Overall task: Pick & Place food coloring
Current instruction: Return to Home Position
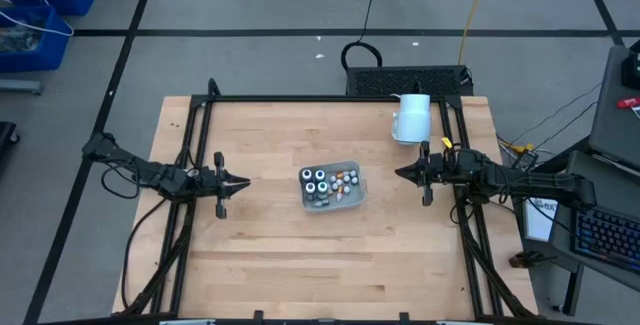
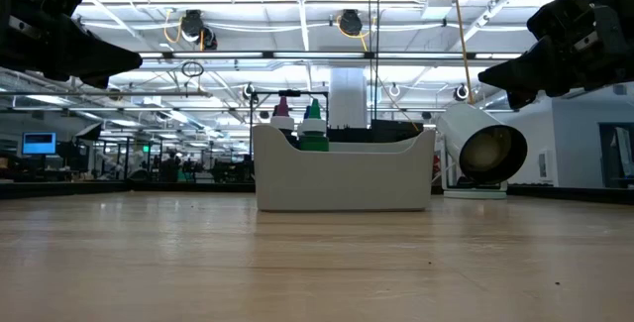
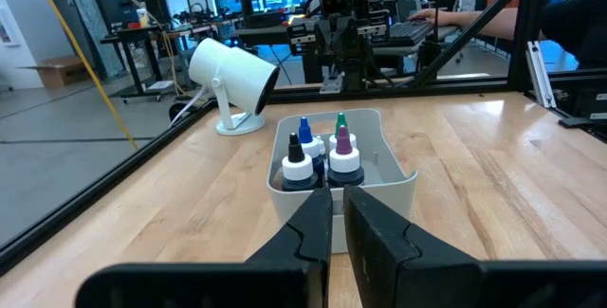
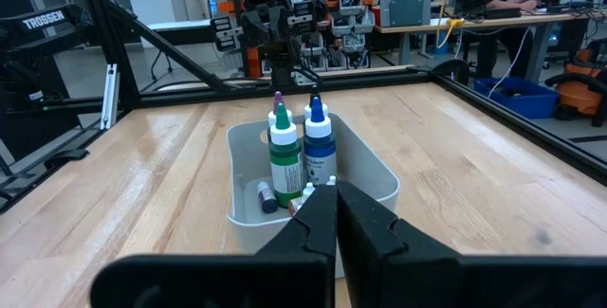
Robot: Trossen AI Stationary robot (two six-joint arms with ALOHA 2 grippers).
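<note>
Your food coloring (image 1: 322, 182) is gathered in the pale bin (image 1: 352, 202) at the middle of the table (image 1: 300, 265). The four larger bottles stand upright at the end nearer the left arm, and the tiny ones lie loose in the other end. In the left wrist view you can pick out the black-tipped bottle (image 3: 296, 163) and the purple-tipped bottle (image 3: 342, 154) in front, with the blue and green tips just behind them. I see no bottle out on the wood in any view, so I judge the placing done and the step in hand to be the return to rest. The left gripper (image 1: 240, 181) hangs above the table on the bin's left, well apart from it, level and pointing at it, with its fingers (image 3: 308, 232) drawn almost together and holding nothing. The right gripper (image 1: 400, 173) mirrors it on the other side, also clear of the bin, with its fingers (image 4: 313, 223) close together and empty. The white cylinder (image 1: 411, 117) sits on a stand near the table's far edge, just beyond the right arm. The next move asks little of you: draw each arm straight back along its own line, away from the bin. Keep the height, so that no finger clips the rim. Mind the right arm's wrist near the cylinder.
</note>
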